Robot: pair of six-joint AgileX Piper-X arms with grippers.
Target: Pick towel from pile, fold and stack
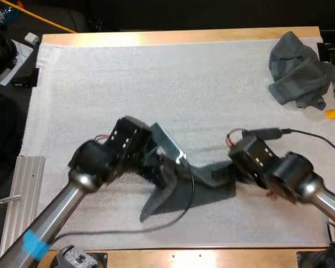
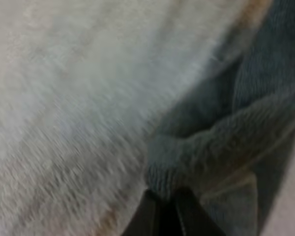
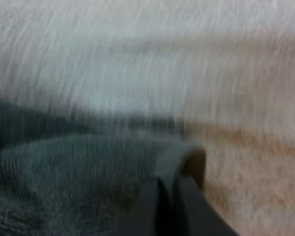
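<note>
high view: left gripper [image 1: 164, 166] and right gripper [image 1: 223, 173] each pinch the dark grey-green cloth towel [image 1: 184, 196] at the white table cloth's [image 1: 156, 84] near middle, likely spreading it for folding.

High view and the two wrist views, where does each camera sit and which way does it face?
High view: behind the arms, looking forward and down over the white table cloth; both arms show, left gripper and right gripper at the towel, crumpled towel far right.
Left wrist view: on the left arm, looking along its fingers, pinched on the towel's edge.
Right wrist view: on the right arm, fingers pinching the towel likewise.
Shared: the same towel and table cloth.
</note>
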